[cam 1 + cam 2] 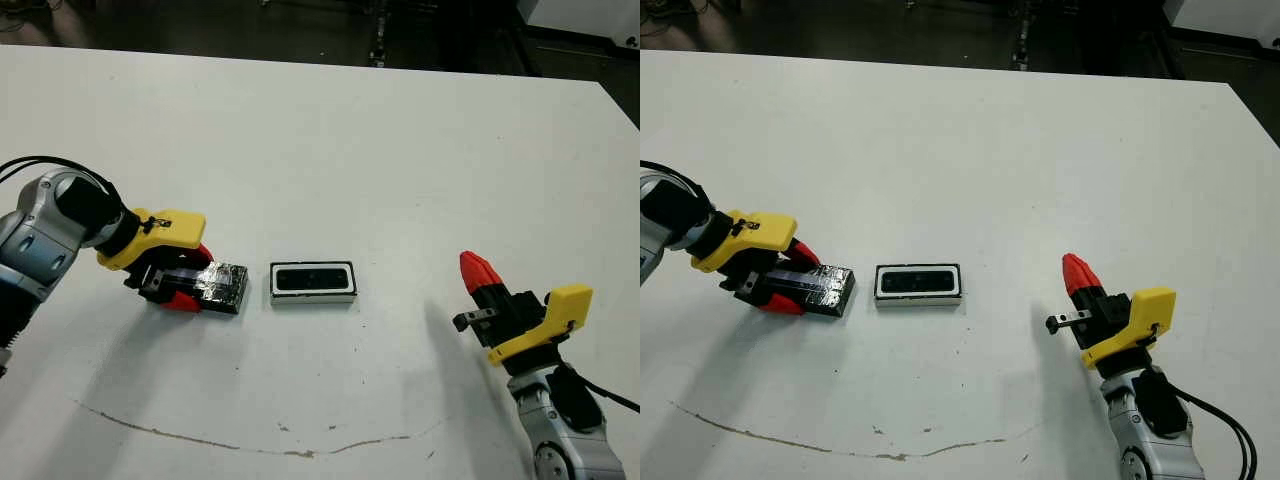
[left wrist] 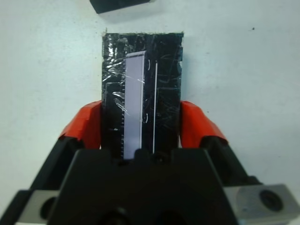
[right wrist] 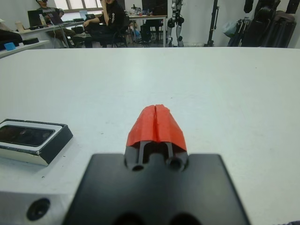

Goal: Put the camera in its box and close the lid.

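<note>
The box (image 1: 313, 298), a shallow white-rimmed tray, lies at the table's middle with the slim black camera (image 1: 312, 279) lying inside it. Just left of it, a small gap away, is the lid (image 1: 220, 285), a flat black cover with a speckled shine, low at the table. My left gripper (image 1: 190, 282) is shut on the lid, and the left wrist view shows a red finger (image 2: 86, 124) pressed to each long side of the lid (image 2: 143, 79). Well to the right of the box, my right gripper (image 1: 478, 268) is shut and holds nothing. Its wrist view shows the box (image 3: 51, 145) from the side.
A thin brown line (image 1: 250, 445) curves across the white table near its front edge. A dark corner of the box (image 2: 119, 4) shows past the lid in the left wrist view. People (image 3: 110, 18) sit at desks beyond the table's far edge.
</note>
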Controlling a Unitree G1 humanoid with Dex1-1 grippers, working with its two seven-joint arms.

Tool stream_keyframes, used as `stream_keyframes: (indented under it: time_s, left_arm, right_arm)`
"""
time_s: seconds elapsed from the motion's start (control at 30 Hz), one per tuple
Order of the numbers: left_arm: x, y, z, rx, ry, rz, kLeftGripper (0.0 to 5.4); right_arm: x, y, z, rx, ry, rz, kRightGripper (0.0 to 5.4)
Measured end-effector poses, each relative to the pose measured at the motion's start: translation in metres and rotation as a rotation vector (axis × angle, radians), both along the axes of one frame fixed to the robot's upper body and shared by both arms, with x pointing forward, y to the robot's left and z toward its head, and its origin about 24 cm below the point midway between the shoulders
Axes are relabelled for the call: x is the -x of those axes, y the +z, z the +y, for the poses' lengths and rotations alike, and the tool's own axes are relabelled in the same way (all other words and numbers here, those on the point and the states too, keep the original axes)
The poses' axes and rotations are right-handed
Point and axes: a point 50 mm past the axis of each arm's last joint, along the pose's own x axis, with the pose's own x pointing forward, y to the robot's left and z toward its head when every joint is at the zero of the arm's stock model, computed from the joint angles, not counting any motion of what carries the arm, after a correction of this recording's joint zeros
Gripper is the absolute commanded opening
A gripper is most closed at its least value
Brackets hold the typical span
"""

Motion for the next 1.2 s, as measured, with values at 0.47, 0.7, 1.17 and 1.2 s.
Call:
stream_keyframes:
  time_s: [0.47, 0.7, 1.17, 1.2]
  left_arm:
    - [-0.005, 0.001, 0.005, 0.089, 0.116, 0.014, 3.16]
    - [-0.015, 0.021, 0.012, 0.353, 0.299, -0.091, 3.16]
    - [-0.015, 0.025, -0.001, 0.406, 0.386, 0.05, 3.16]
    - [-0.015, 0.024, -0.002, 0.406, 0.379, 0.059, 3.16]
  right_arm:
    - [0.0, 0.002, 0.0, 0.005, -0.011, -0.005, 0.0]
    - [0.0, 0.002, 0.0, 0.005, -0.012, -0.005, 0.0]
    - [-0.001, 0.001, 0.001, 0.005, -0.004, -0.001, 0.0]
    - [0.0, 0.0, 0.001, 0.005, -0.004, -0.001, 0.0]
